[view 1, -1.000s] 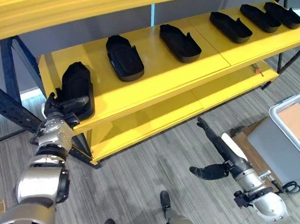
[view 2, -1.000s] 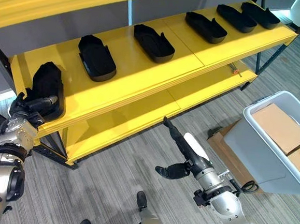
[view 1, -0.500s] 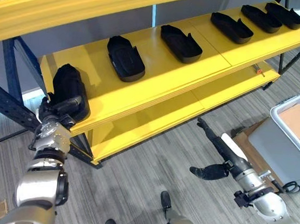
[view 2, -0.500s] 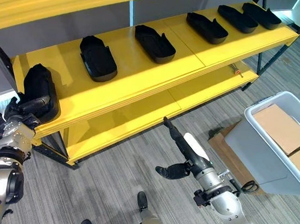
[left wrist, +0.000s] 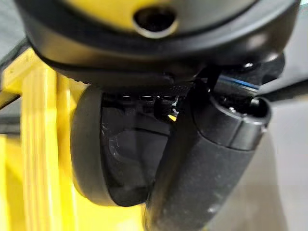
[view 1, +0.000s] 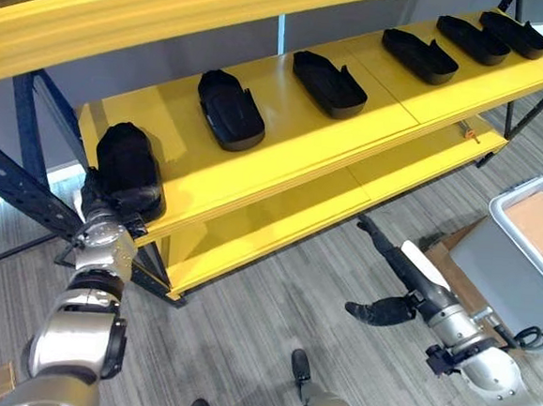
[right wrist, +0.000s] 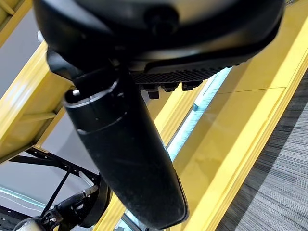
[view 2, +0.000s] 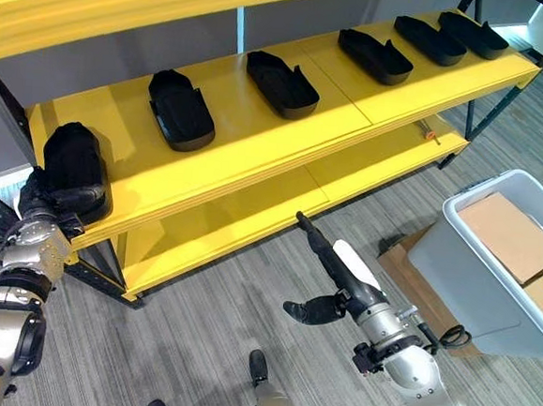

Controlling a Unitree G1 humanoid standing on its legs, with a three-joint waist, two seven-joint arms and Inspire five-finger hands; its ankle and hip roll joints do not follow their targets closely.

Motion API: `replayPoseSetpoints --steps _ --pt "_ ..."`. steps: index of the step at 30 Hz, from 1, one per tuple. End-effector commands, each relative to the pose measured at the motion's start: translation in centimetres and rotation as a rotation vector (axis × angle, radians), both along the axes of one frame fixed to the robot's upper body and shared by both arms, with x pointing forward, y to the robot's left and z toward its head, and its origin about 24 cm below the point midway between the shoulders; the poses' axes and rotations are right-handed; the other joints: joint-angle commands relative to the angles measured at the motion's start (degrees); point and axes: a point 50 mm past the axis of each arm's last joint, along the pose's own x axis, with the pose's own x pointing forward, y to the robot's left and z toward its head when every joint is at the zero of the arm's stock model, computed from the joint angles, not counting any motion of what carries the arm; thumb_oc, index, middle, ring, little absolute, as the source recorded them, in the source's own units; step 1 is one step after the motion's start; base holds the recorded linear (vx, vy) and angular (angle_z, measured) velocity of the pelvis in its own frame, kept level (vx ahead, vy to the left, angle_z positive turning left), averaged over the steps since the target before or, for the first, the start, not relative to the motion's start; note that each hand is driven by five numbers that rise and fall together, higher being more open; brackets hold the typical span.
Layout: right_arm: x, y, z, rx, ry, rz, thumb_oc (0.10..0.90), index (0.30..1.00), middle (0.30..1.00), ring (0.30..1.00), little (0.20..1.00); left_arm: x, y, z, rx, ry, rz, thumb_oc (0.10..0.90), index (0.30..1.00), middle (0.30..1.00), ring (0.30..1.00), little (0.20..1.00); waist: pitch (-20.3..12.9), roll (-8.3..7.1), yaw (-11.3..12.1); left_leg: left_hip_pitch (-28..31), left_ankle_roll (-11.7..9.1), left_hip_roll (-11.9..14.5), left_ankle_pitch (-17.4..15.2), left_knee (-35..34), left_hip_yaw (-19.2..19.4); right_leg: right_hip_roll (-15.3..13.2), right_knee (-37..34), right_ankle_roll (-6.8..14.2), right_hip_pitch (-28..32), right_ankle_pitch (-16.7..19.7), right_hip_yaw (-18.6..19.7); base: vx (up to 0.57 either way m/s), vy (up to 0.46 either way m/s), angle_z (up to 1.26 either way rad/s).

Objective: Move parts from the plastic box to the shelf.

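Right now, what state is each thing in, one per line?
Left hand: at the shelf edge, fingers on the leftmost black part, grip unclear.
Leftmost black part: lying on the yellow shelf at its left end.
Five other black parts: lying spaced along the shelf.
Right hand: open, empty, above the floor.
Plastic box: on the floor, cardboard inside.

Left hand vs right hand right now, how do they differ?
The left hand is up at the shelf edge, touching the leftmost black part. The right hand hangs over the floor, fingers straight, holding nothing. Both are dark hands on silver-grey arms.
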Motion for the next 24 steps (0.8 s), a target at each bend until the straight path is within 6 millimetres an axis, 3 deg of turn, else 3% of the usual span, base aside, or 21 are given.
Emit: replayPoseSetpoints --steps 1,2,9,11,20,24 --pt "0.5 0.5 6.3 0.065 -0.337 0.066 0.900 1.000 1.000 1.000 1.000 1.3 -0.3 11.7 0.383 -0.345 -0.028 0.900 1.000 1.000 1.000 1.000 -1.36 -1.47 0.59 4.92 -0.72 -0.02 -0.78 -0.09 -2.51 -2.87 0.13 4.35 7.74 -7.82 -2.81 0.00 -0.005 0.07" --pt "0.5 0.5 6.3 0.065 -0.337 0.066 0.900 1.000 1.000 1.000 1.000 1.3 -0.3 11.7 0.384 -0.345 -0.028 0.900 1.000 1.000 1.000 1.000 -1.35 -1.51 0.60 4.93 -0.72 -0.03 -0.77 -0.09 -2.52 -2.89 0.13 4.36 7.75 -7.82 -2.81 0.00 -0.001 0.08" --pt "0.7 0.7 6.5 0.077 -0.349 0.087 0.900 1.000 1.000 1.000 1.000 -0.7 -2.8 18.3 0.748 -0.568 -0.078 0.900 1.000 1.000 1.000 1.000 -2.02 -1.16 0.93 4.97 -0.78 -0.08 -0.62 -0.09 -2.53 -3.05 0.05 4.50 7.98 -7.56 -2.93 0.00 0.000 0.02" --pt "0.7 0.6 6.3 0.073 -0.341 0.084 0.900 1.000 1.000 1.000 1.000 -1.3 -2.8 18.9 0.791 -0.596 -0.078 0.900 1.000 1.000 1.000 1.000 -2.27 -0.98 1.05 5.34 -0.85 -0.05 -0.88 -0.09 -2.56 -3.12 0.06 4.59 8.37 -7.82 -3.09 0.00 0.000 0.00" --pt "0.4 0.1 6.1 0.073 -0.331 0.068 0.900 1.000 1.000 1.000 1.000 -4.2 -2.8 20.0 0.891 -0.711 -0.083 0.900 1.000 1.000 1.000 1.000 -3.84 -0.74 1.73 5.33 -0.96 -0.10 -0.49 -0.09 -3.16 -3.33 0.01 4.56 8.70 -7.68 -3.46 0.00 0.000 0.01" --pt "0.2 -0.4 6.0 0.076 -0.329 0.039 0.900 1.000 1.000 1.000 1.000 -5.7 -3.1 18.0 1.026 -0.654 -0.138 0.900 1.000 1.000 1.000 1.000 -4.15 -0.91 2.28 5.35 -0.96 -0.06 -0.37 -0.09 -3.47 -3.36 0.01 4.48 9.02 -7.83 -3.82 0.00 0.000 0.00"
